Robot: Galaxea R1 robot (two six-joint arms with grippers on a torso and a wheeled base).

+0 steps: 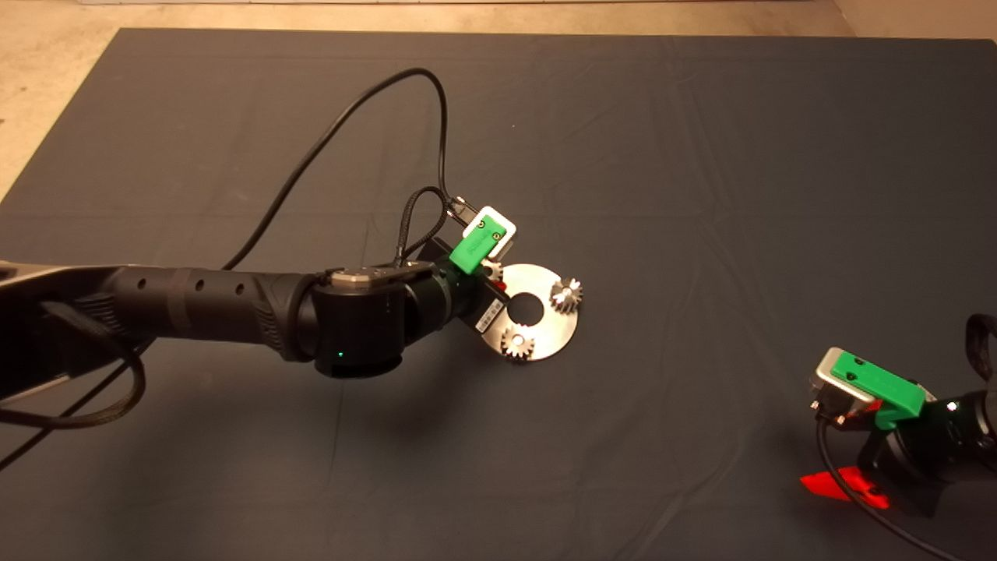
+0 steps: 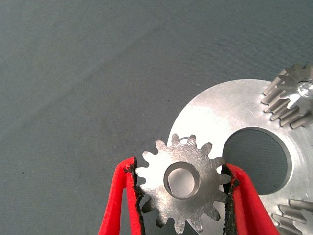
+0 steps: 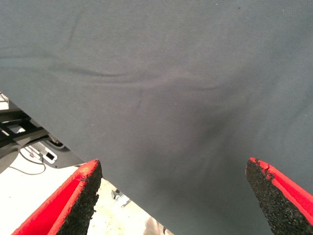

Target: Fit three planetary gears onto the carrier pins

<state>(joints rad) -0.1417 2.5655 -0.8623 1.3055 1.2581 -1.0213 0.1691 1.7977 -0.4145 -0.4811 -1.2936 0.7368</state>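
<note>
The shiny round carrier disc [image 1: 554, 331] lies mid-mat. Two planetary gears [image 1: 567, 294] [image 1: 516, 341] sit on carrier pins on its right and near sides. My left gripper [image 1: 489, 277] hangs over the disc's left edge, shut on the third planetary gear [image 1: 491, 270]. In the left wrist view both pads press the teeth of this gear [image 2: 156, 192], which lies flat over the disc [image 2: 210, 117]. Something silvery shows inside its bore, perhaps a pin. The other gears [image 2: 291, 98] [image 2: 296, 216] show at the view's edge. My right gripper [image 1: 853, 448] waits open at the lower right.
A black cable [image 1: 366, 101] loops up from the left wrist over the mat behind the disc. The mat's front edge and the floor beyond it [image 3: 29, 186] show in the right wrist view between the open fingers [image 3: 80, 196].
</note>
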